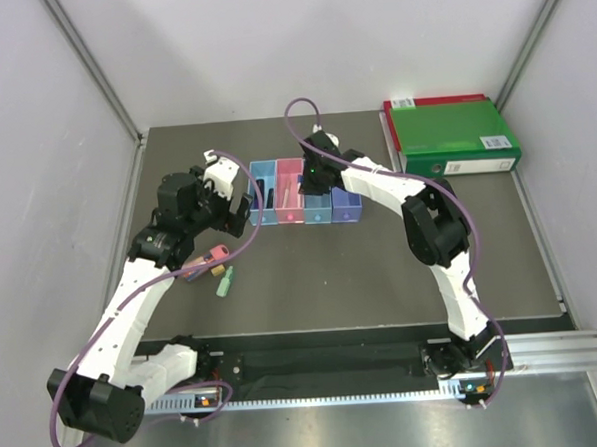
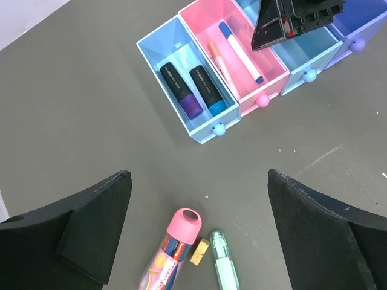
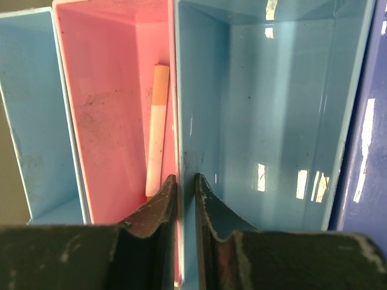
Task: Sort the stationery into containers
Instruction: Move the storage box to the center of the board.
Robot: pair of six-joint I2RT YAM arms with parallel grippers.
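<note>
The pink-capped tube [image 2: 172, 251] and the green highlighter [image 2: 224, 269] are the loose pieces I can see. They lie side by side on the surface [image 2: 72, 121] with a small tan scrap [image 2: 199, 251] between them, a little in front of the containers [image 1: 293, 216].

In the end light blue box [image 2: 158, 72] a purple-ended marker [image 2: 180, 89] and a blue-ended marker [image 2: 207, 89] lie parallel. The pink box [image 2: 205, 21] holds two thin white pens, an orange-tipped pen [image 2: 217, 60] and a blue-tipped pen [image 2: 242, 51]. Like seems to go with like, so I judge the tube and the highlighter are meant for one of the other boxes. The middle blue box [image 3: 272, 121] is bare, and I cannot see into the purple-blue box [image 2: 363, 21].

My left claw [image 2: 199, 205] hangs released, its fingers spread wide to either side of the tube and the green highlighter. I read that as lining up for a pick.

My right claw [image 3: 184, 190] is clenched to a sliver and holds nothing I can see. Its tips sit in line with the wall shared by the pink and middle blue boxes. I cannot tell whether it pinches that wall to steady the row or merely hangs above it.

The surface is dark grey and matt, with faint scuffs. A large green binder [image 1: 454, 140] sits at its far right corner, well apart from the work. Pale wall panels [image 1: 34, 147] close in around the surface, and a metal rail [image 1: 546, 351] runs along the near edge.
</note>
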